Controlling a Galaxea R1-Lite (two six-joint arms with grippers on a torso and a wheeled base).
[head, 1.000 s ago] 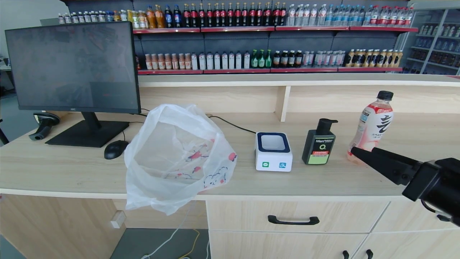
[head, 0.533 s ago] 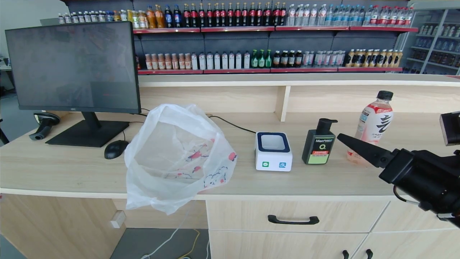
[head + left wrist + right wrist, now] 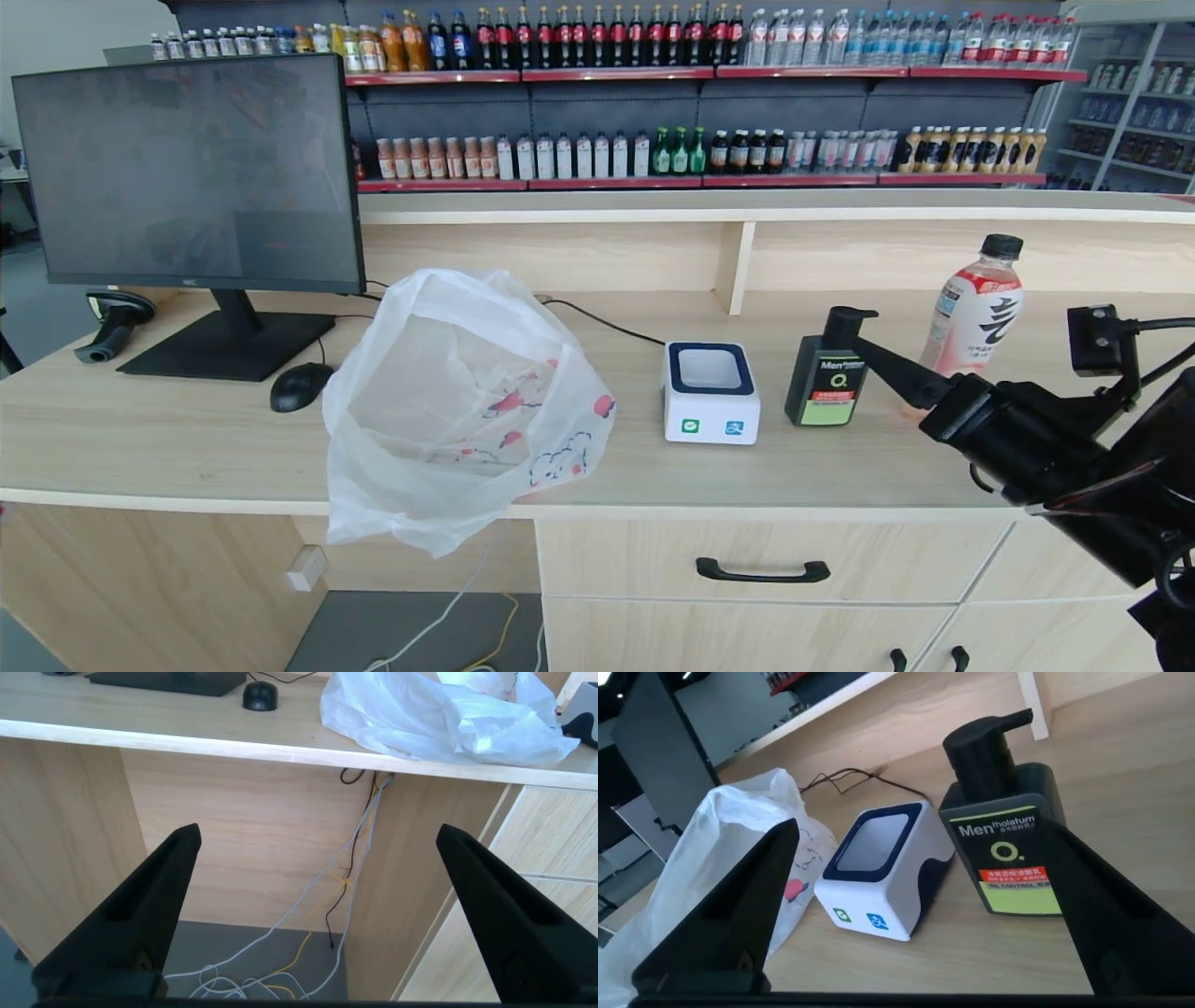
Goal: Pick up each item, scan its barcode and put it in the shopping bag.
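Right wrist view: right end effector gapes before green-labelled pump bottle.

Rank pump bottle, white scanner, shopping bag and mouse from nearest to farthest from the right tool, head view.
1. Pump bottle, at the right tool's tip.
2. White scanner, beside the bottle, toward the left.
3. Shopping bag, mid-counter.
4. Mouse, far left.

Bag: translucent white, printed with red blotches and dark line drawings. Scanner: white, navy frame on top, one green and one blue square on the front. Pump bottle: black, label with green and red bands. Drink bottle: pale pink, black cap, white label, black brushstroke. Worktop: light wood grain.
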